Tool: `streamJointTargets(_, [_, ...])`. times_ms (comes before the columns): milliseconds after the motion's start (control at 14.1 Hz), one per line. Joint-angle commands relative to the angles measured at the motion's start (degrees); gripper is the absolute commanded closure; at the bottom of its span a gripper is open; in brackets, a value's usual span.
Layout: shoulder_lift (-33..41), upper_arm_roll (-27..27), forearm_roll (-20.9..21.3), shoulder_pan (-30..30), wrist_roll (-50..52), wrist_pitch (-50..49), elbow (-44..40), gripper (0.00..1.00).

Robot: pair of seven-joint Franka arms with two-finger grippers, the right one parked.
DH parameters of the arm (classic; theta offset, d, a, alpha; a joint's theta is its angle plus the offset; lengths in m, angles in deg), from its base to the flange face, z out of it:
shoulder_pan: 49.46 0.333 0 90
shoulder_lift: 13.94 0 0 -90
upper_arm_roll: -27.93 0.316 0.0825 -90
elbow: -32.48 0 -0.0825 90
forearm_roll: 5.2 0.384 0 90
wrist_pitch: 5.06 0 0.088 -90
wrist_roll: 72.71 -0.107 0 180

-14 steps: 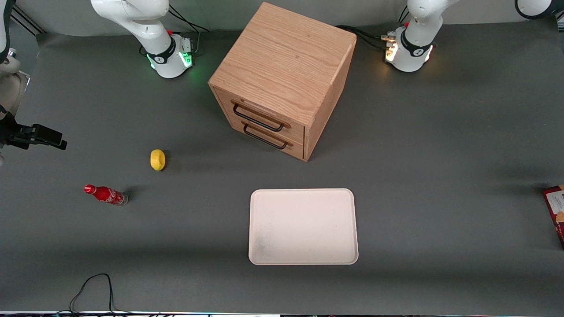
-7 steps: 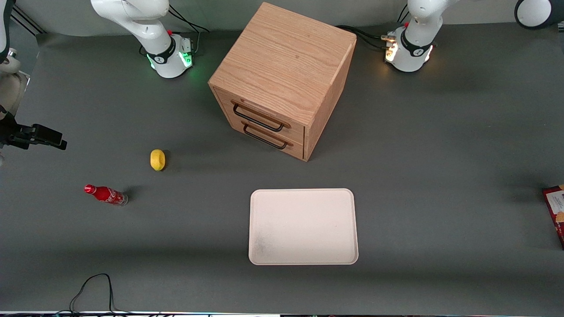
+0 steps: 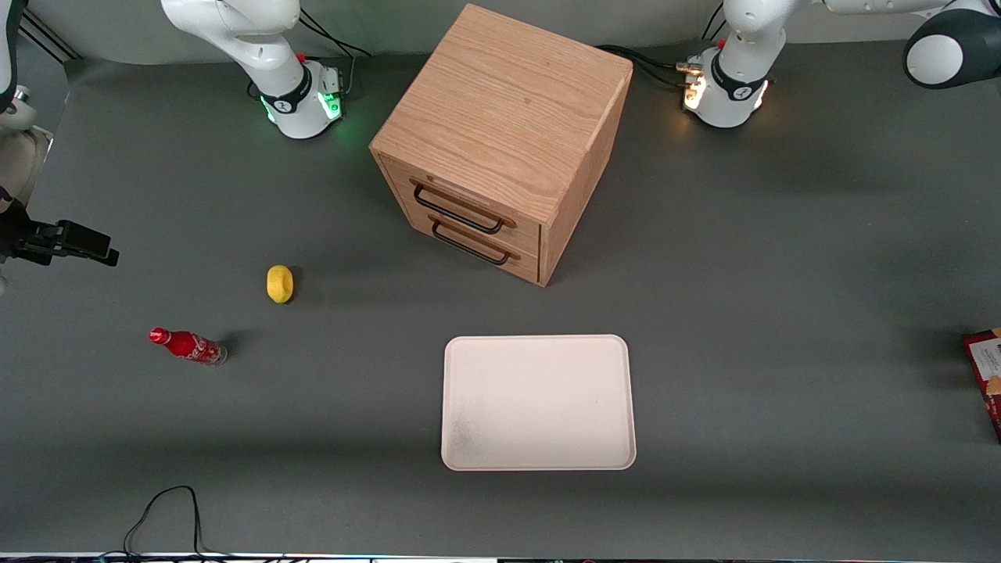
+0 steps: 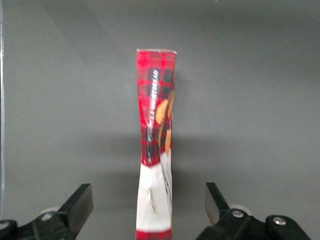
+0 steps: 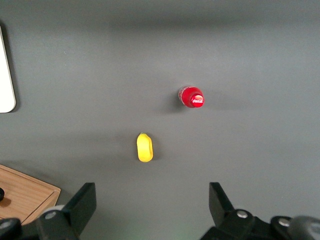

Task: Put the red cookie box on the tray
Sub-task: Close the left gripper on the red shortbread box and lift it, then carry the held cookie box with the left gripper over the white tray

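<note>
The red cookie box point(image 3: 987, 375) lies at the working arm's end of the table, cut off by the edge of the front view. In the left wrist view the red cookie box point(image 4: 156, 140) lies flat on the grey table, narrow side up, with its white label end between my fingers. My gripper point(image 4: 148, 196) hovers above it, open, with one black finger point(image 4: 80, 202) on each side and clear of the carton. The gripper itself is out of the front view. The cream tray point(image 3: 538, 403) sits bare near the table's front, nearer the camera than the cabinet.
A wooden two-drawer cabinet point(image 3: 500, 133) stands mid-table, farther from the camera than the tray. A small yellow object point(image 3: 279, 283) and a red cola bottle point(image 3: 188, 346) lie toward the parked arm's end. A black cable point(image 3: 168, 508) loops at the front edge.
The working arm's elbow has swung further into the front view above the box's end of the table. The cookie box and tray have not moved.
</note>
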Motion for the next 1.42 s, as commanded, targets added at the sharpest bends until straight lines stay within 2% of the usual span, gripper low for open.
streamJointTargets(0, [-3.05, -0.04, -1.04, -0.69, 1.73, 3.93, -1.55, 0.01])
streamJointTargets(284, [-5.16, -1.62, -1.22, -0.25, 1.56, 6.75, -1.55, 0.04])
streamJointTargets(497, [-6.22, -1.8, -1.3, -0.07, 1.12, 7.37, -1.64, 0.14])
streamJointTargets(568, [-6.22, -1.8, -1.3, -0.07, 1.03, 7.54, -1.64, 0.19])
streamJointTargets(781, [-6.22, -1.8, -1.3, -0.07, -1.07, 7.55, -1.64, 0.6])
streamJointTargets(923, [-6.13, -1.71, -1.22, 0.02, -2.13, 7.55, -1.64, 0.79])
streamJointTargets(1066, [-6.05, -1.71, -1.22, 0.02, -2.13, 7.37, -1.64, 0.88])
streamJointTargets(1137, [-6.04, -1.71, -1.22, 0.1, -2.13, 7.46, -1.64, 1.0])
streamJointTargets(1350, [-5.52, -1.71, -1.22, 0.1, -2.13, 6.32, -1.73, 1.0])
